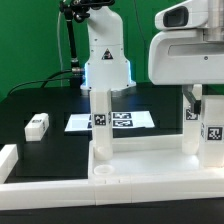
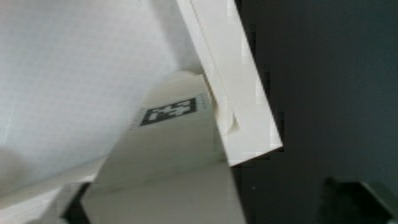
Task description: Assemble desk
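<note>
Three legs [image 1: 100,122] upright, tabletop [image 1: 140,170] rim perhaps near gripper [image 1: 197,98]

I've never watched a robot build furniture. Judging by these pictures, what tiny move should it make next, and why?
Probably keep turning the right leg into its corner of the tabletop. The gripper sits at that leg, two other legs already stand upright, and a loose leg still lies on the table.
</note>
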Controlling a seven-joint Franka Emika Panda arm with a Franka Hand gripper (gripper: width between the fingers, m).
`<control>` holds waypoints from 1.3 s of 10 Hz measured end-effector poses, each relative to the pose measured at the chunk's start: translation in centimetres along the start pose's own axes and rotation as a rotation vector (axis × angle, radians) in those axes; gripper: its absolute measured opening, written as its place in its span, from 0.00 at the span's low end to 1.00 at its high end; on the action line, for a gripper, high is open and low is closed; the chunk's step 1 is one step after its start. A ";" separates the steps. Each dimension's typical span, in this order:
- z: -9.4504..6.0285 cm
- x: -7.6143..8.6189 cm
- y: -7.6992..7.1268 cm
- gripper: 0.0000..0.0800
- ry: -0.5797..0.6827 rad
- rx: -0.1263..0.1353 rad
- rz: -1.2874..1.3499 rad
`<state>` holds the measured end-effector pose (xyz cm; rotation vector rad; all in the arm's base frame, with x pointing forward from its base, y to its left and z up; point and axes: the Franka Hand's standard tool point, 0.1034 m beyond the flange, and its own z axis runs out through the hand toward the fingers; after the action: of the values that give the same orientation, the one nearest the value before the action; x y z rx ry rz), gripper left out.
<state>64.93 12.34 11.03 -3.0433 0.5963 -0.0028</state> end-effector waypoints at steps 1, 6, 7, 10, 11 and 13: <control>0.0 0.1 0.3 0.53 0.002 -0.005 -0.002; 0.0 0.7 1.3 0.38 0.007 -0.008 0.380; 0.1 0.7 1.6 0.38 0.005 -0.006 0.541; 0.1 0.2 1.7 0.37 -0.020 0.070 1.053; 0.1 0.2 1.8 0.37 -0.025 0.085 1.128; 0.1 0.0 1.8 0.37 -0.028 0.095 1.294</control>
<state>64.26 10.67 10.88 -2.0099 2.2483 0.0479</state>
